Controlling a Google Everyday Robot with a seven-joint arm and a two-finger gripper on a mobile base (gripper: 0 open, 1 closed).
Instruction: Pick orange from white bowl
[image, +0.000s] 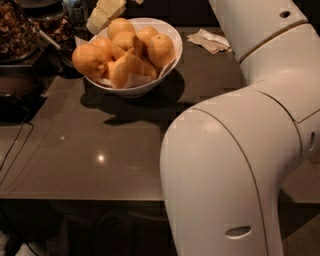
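The white bowl (152, 84) stands at the back of the dark table, lined with white paper and piled with several oranges. One orange (125, 44) sits in the middle of the pile. Another (90, 58) bulges over the left rim. My gripper (104, 16), cream-coloured, is at the top edge of the view, just above the bowl's back left rim and close to the topmost orange (120, 26). It holds nothing that I can see.
My large white arm (240, 150) fills the right half of the view and hides the table there. A crumpled napkin (210, 41) lies right of the bowl. Dark glass jars (20, 30) stand at the back left. A cable (15, 150) runs down the left edge.
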